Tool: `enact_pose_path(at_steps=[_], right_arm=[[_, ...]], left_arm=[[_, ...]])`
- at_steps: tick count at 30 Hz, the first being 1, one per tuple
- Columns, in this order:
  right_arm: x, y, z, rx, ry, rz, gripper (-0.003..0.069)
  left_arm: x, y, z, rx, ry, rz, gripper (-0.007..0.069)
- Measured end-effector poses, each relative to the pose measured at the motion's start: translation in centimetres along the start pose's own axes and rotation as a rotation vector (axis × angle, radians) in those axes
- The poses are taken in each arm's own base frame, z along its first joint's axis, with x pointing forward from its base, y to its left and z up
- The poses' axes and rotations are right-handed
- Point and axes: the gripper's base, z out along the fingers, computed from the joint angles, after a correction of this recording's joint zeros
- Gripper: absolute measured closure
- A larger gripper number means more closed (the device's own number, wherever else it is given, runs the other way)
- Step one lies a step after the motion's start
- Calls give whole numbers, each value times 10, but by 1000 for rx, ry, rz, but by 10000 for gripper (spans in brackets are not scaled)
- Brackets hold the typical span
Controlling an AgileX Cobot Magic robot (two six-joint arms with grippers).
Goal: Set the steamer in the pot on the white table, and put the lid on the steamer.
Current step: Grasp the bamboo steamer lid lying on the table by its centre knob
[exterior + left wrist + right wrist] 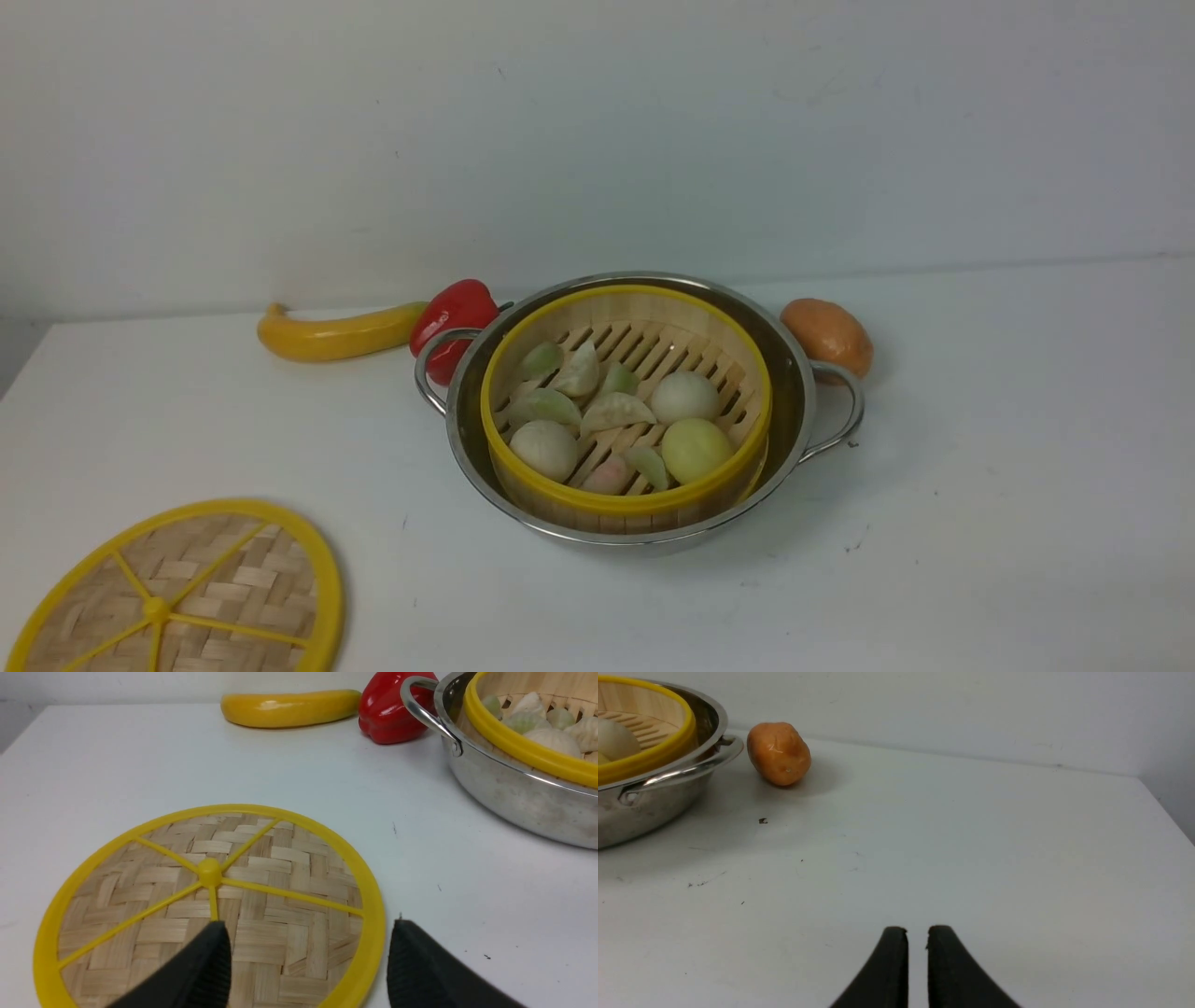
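The steamer (pixel 625 411), a bamboo basket with yellow rim and toy dumplings, sits inside the steel pot (pixel 794 373) at the middle of the white table (pixel 980 485). The lid (pixel 187 597) lies flat at the front left. In the left wrist view my left gripper (pixel 310 926) is open well above the table, its fingers not yet at the lid's yellow rim. The steamer (pixel 523 749) in the pot (pixel 514 793) shows there too. My right gripper (pixel 917 931) is shut and empty over bare table, apart from the pot (pixel 654 784) and steamer (pixel 644 756). Neither gripper shows in the front view.
A yellow banana (pixel 336 334) and a red pepper (pixel 453 322) lie behind the pot's left handle. An orange potato (pixel 826 336) lies behind its right handle. A white wall stands at the back of the table.
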Motion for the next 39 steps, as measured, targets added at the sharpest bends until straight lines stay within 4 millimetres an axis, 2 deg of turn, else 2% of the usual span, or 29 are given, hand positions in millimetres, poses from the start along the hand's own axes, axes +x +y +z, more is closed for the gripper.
enact_pose_path(at_steps=[6, 15, 24, 31, 39], right_arm=[[0, 0, 0, 0, 0, 0, 593], [0, 0, 0, 0, -1, 0, 593], [0, 0, 0, 0, -1, 0, 593], [0, 0, 0, 0, -1, 0, 593], [0, 0, 0, 0, -1, 0, 590]], left_arm=[[0, 2, 0, -25, 1, 89, 204], [-1, 2, 0, -26, -7, 90, 204], [-22, -3, -3, 92, -245, -449, 204], [-29, -3, -5, 140, -306, -685, 204], [-30, -2, -5, 151, -314, -738, 204]])
